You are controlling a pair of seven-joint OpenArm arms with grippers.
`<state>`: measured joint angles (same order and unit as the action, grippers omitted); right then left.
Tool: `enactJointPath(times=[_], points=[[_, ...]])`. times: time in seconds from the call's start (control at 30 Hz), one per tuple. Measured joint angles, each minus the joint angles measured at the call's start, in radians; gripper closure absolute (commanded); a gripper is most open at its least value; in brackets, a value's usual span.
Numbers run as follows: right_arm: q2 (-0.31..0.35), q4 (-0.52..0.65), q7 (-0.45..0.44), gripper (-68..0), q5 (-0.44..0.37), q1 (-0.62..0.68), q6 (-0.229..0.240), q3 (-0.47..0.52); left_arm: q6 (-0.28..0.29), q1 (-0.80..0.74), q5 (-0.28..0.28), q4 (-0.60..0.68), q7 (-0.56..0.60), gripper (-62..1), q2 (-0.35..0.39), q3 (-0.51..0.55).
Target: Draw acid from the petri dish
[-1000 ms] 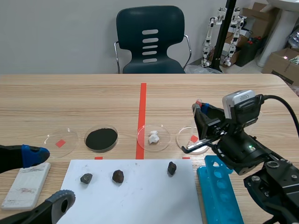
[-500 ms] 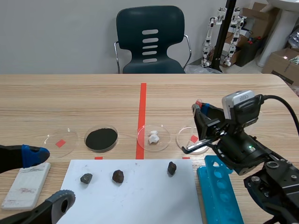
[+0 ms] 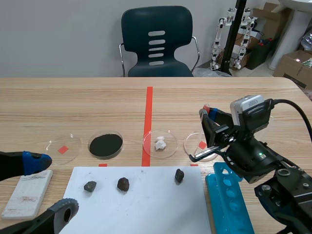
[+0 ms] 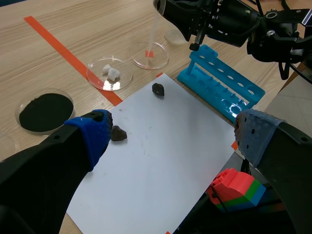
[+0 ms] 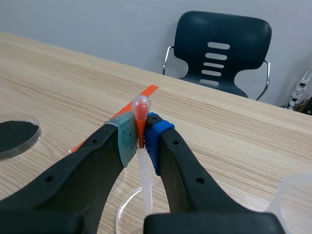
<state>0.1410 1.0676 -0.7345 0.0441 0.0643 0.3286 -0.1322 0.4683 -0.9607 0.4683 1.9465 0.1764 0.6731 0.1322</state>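
My right gripper (image 3: pixel 208 114) (image 5: pixel 141 132) is shut on a plastic dropper (image 5: pixel 141 108), pinching the orange-red neck just under its bulb. The dropper's clear tube (image 4: pixel 152 35) slants down into the rightmost petri dish (image 3: pixel 195 145) (image 4: pixel 160 57), a clear dish over a red tape square. Whether the tip touches any liquid cannot be seen. My left gripper (image 3: pixel 48 187) (image 4: pixel 175 136) stands open high at the near left, above the white paper (image 3: pixel 146 204), with nothing between its fingers.
In a row left of that dish lie a dish of white lumps (image 3: pixel 160 143), a dish of black powder (image 3: pixel 105 145) and an empty dish (image 3: pixel 63 147). Three dark stones (image 3: pixel 123 184) sit on the paper. A blue tube rack (image 3: pixel 229 200) stands under the right arm, a white block (image 3: pixel 27 192) at the near left.
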Motion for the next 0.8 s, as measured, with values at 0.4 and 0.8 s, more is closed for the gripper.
enactJointPath(times=[0.4,0.8], points=[[0.0,0.0,-0.009,-5.3,0.02,0.0,0.0,0.0,0.0,0.0,0.0,0.0,0.0,-52.5,0.0,0.0],[0.0,0.0,-0.01,-5.3,0.02,0.0,0.0,0.0,0.0,0.0,0.0,0.0,0.0,-52.5,0.0,0.0]])
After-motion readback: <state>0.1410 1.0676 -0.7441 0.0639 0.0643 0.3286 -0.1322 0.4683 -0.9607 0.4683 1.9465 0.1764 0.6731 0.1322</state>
